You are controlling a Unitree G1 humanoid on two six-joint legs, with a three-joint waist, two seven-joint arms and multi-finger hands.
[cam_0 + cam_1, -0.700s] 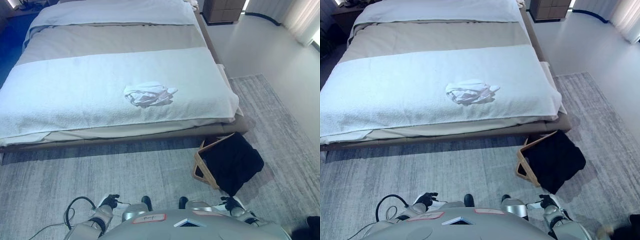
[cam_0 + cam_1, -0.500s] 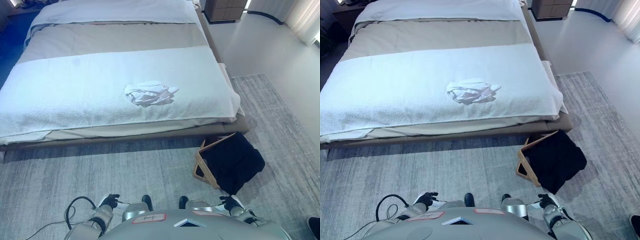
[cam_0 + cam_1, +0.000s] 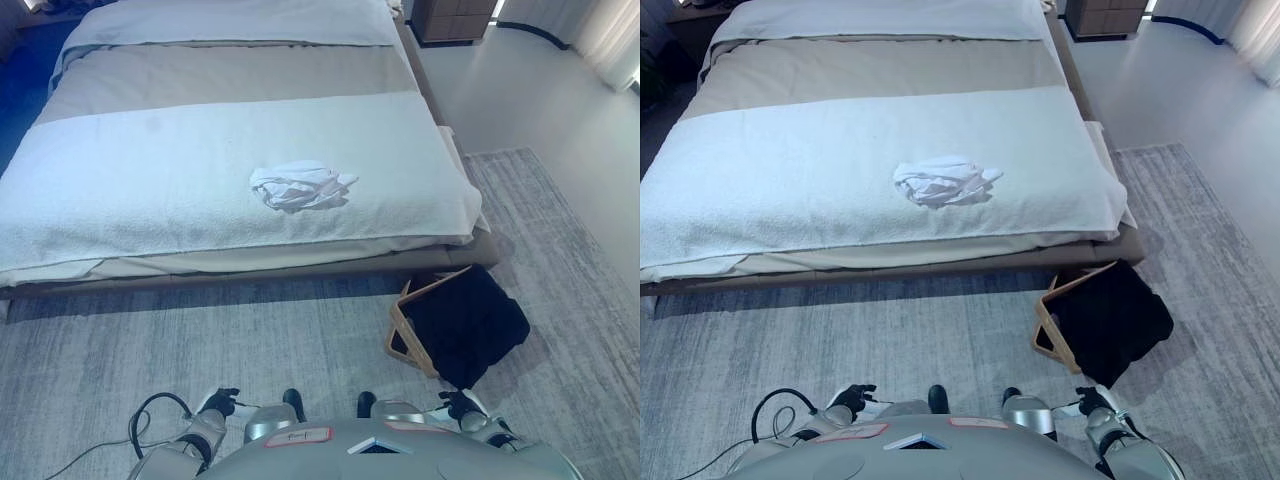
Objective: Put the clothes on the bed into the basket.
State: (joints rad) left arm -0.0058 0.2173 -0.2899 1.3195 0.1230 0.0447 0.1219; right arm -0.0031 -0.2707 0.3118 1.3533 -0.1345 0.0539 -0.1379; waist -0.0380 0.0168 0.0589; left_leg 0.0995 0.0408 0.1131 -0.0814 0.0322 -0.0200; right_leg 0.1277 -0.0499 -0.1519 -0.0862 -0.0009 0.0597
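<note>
White crumpled clothes (image 3: 298,187) sit in a little heap on the bed (image 3: 120,200), roughly in the middle of the pale towel-like blanket (image 3: 150,180) spread across its near half. Nothing is touching the heap, it's just lying there on its own, a bit closer to the bed's near edge than to the pillow end.

Off the bed's near right corner, down on the grey rug (image 3: 300,340), there's the basket (image 3: 408,330). It has a light wooden frame and is tipped or leaning, with dark black fabric (image 3: 465,325) filling it and spilling over its side. So the basket is well apart from the clothes, on the floor just beside the corner of the bed.

Further up the bed there's a beige band of bedding (image 3: 230,70) and then a lighter section at the head end. Past the far right corner of the bed you can see a dark wooden cabinet (image 3: 450,18) on the smooth pale floor (image 3: 540,110).

Both hands are way down low, on the side of the rug away from the bed, nowhere near the clothes. The left hand (image 3: 218,404) shows as a dark shape with white bits, fingers spread open and holding nothing as far as I can see. The right hand (image 3: 1096,404) looks the same, fingers spread open, empty, near the basket's low end but not touching it.
</note>
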